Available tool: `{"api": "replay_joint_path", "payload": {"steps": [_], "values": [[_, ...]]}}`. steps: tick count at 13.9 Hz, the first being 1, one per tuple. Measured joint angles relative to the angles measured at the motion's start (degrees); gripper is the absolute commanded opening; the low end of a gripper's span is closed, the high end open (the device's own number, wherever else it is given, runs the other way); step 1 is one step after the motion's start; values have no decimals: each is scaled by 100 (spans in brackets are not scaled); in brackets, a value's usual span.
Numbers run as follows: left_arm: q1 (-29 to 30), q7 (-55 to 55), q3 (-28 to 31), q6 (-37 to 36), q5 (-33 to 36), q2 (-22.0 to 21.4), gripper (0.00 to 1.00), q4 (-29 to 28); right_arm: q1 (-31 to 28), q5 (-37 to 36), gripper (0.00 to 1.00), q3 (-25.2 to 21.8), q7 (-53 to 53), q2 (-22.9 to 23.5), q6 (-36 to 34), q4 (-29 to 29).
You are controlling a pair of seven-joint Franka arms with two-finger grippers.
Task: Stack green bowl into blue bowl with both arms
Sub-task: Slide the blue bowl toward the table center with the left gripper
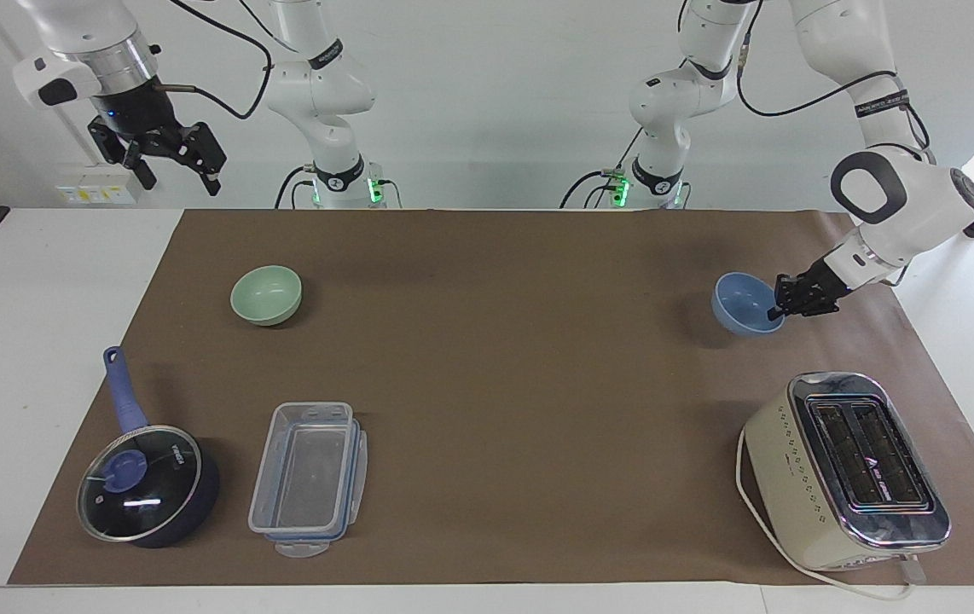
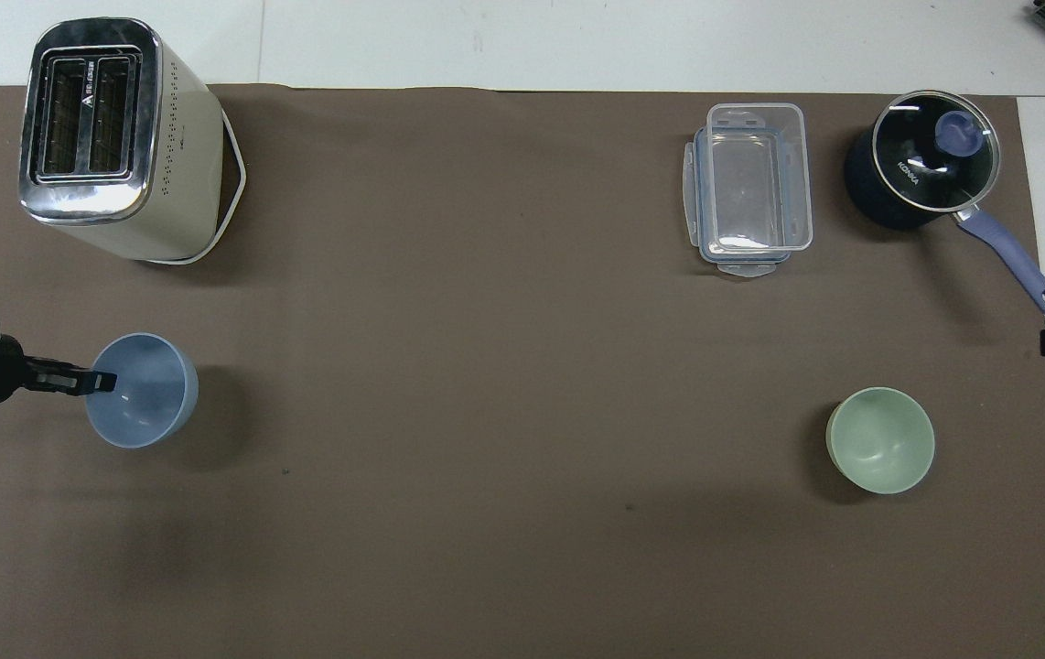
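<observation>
Two bowls, well apart. Left end effector (image 1: 779, 309) is clamped on the blue bowl (image 1: 743, 303) at its rim, at the left arm's end of the counter (image 1: 487, 384); bowl tilts and looks lifted. In the overhead view the green bowl (image 2: 880, 440) lies at about 3 o'clock from it, resting at the right arm's end. Right end effector (image 1: 173, 162) waits with fingers apart, raised above that end, so it's the nearer one to green.
</observation>
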Motion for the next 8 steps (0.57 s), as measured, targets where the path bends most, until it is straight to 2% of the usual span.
{"api": "replay_joint_path", "payload": {"steps": [3, 8], "values": [[-578, -359, -18, 50, -4, -101, 0, -5, 0, 0, 100, 0, 0, -2, 0, -1], [-1947, -2063, -46, 574, -4, -68, 0, -67, 0, 0, 100, -2, 0, -5, 0, -3]]}}
